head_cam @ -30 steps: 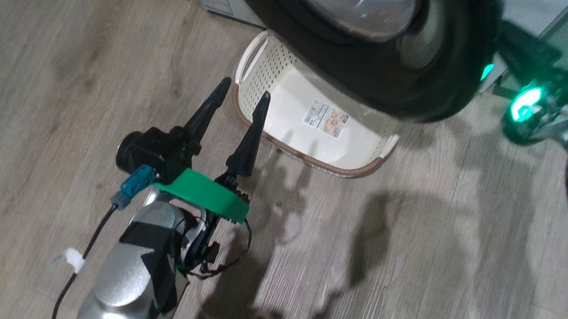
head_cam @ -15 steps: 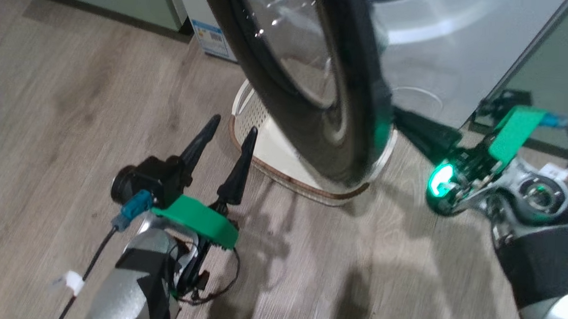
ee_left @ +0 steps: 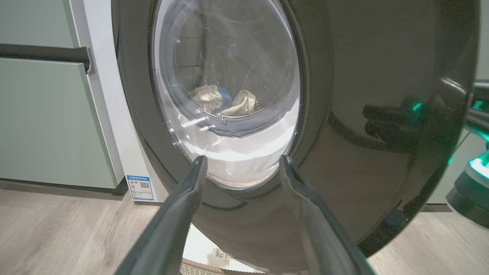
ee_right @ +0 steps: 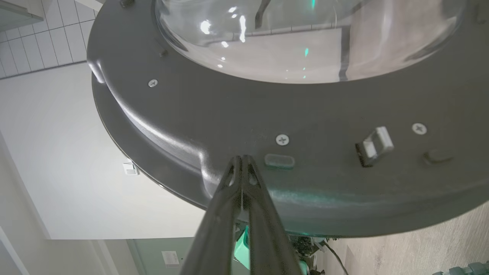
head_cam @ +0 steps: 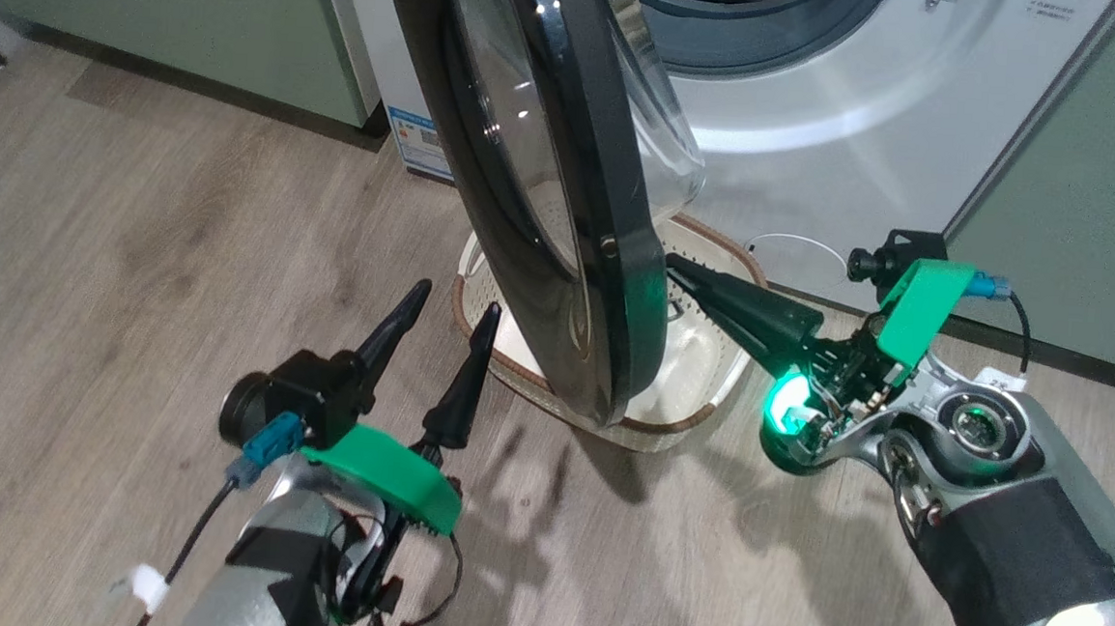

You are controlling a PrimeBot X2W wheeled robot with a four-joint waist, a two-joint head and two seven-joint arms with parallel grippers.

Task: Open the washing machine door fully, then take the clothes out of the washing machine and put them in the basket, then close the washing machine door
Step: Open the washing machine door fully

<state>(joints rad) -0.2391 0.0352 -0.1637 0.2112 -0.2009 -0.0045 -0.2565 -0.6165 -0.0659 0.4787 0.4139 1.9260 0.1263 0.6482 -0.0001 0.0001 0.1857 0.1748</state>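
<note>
The washing machine door (head_cam: 564, 207) stands swung out, nearly edge-on in the head view, over the basket (head_cam: 706, 414) on the floor. My right gripper (head_cam: 674, 261) is shut with nothing held. Its joined tips rest against the door's inner face (ee_right: 324, 114), below the glass bowl and beside a screw; in its wrist view the right gripper (ee_right: 241, 158) shows no gap. My left gripper (head_cam: 457, 299) is open on the door's outer side, empty. Past the left gripper (ee_left: 243, 158), through the glass, clothes (ee_left: 214, 101) lie in the drum of the washing machine (head_cam: 869, 129).
Pale green cabinets flank the machine at left (head_cam: 150, 17) and right (head_cam: 1088, 191). A blue sticker (head_cam: 418, 140) and a round service flap (head_cam: 794, 250) mark its lower front. A white latch hook (ee_right: 376, 145) juts from the door's inner rim. Wood floor lies in front.
The head camera has tilted up, bringing the machine front into view. The door has swung further out to edge-on, with the shut right gripper following against its inner rim. The left gripper stays open.
</note>
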